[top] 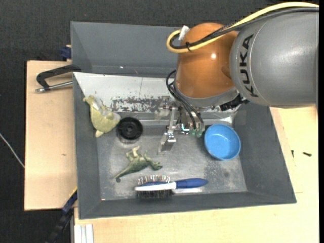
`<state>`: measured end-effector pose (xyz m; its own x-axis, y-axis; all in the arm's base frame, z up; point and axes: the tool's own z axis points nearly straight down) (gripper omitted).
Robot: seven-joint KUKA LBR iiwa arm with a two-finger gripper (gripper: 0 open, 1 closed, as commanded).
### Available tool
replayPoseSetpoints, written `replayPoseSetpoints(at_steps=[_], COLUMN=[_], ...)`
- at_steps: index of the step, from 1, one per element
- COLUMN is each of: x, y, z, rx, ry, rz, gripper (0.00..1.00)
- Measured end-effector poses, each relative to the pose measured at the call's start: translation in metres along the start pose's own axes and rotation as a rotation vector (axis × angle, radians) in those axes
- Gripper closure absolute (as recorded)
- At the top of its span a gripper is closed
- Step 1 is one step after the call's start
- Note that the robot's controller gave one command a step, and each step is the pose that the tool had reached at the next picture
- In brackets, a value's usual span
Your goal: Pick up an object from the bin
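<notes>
My gripper hangs over the middle of the bin floor, under the orange cover. It is open, its fingers apart, and only bare floor shows between them. The left fingertip points down toward a small green toy dinosaur lying just below and to the left. A round blue bowl sits upright close to the right finger, apart from it. A black round cap rests on the floor to the gripper's left.
A brush with a blue handle and white bristle head lies along the front wall. A pale yellow-green soft toy leans in the back left corner. The arm and its orange cover hide the back right of the bin.
</notes>
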<state>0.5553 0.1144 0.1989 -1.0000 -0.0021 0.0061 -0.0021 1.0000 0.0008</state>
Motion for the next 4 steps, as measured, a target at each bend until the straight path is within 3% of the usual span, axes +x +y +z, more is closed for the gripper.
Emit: replayPoseSetpoints(at_steps=[1,2,3,4], x=[0.014,0.012,0.002,-0.005], y=[0.031,0.03,0.056,0.063], z=[0.124,0.12,0.001,-0.06], rx=[0.0,-0.001,-0.005,-0.005], ry=[-0.002,-0.007,-0.018,-0.018], rz=[0.064,0.066,0.037,0.093], gripper=[0.0,1.0,1.0,1.0])
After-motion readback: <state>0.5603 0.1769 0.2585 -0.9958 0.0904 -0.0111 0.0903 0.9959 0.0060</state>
